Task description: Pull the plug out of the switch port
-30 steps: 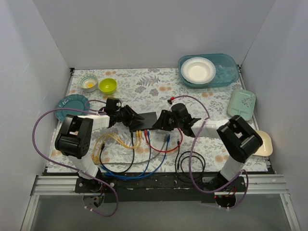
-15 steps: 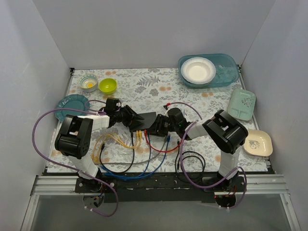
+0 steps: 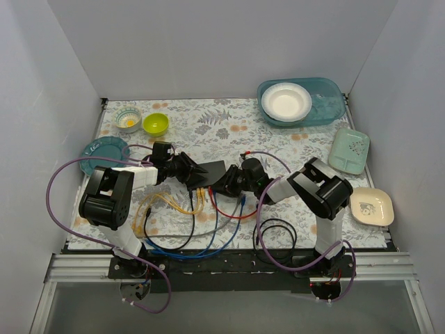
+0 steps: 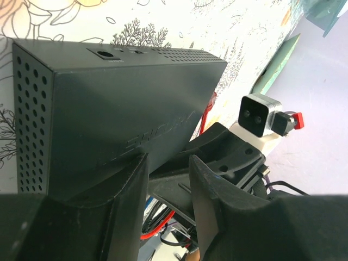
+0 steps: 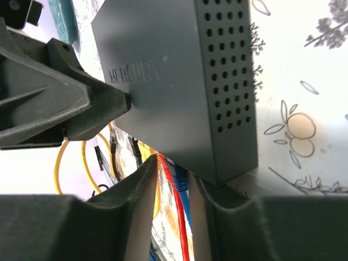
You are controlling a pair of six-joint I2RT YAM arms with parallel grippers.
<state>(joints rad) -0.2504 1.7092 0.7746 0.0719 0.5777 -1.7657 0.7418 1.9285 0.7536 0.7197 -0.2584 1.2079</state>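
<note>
Switch (image 3: 213,171) clamped by left hand (image 3: 197,170), right hand (image 3: 228,184) narrowed around red plug (image 5: 167,169), grip unclear

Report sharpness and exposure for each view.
Top external: evenly lit, sharp, soft shadows only. Left wrist: switch sharp, left tool a dark foreground blur, tablecloth blown out at upper left. Right wrist: switch sharp, right tool dark and blurred, tablecloth washed out at right.

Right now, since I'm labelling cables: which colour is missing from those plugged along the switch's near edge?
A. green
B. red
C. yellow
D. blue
A: from the switch run yellow cables, a red cable, blue cables and a black cable; none is green.
</note>
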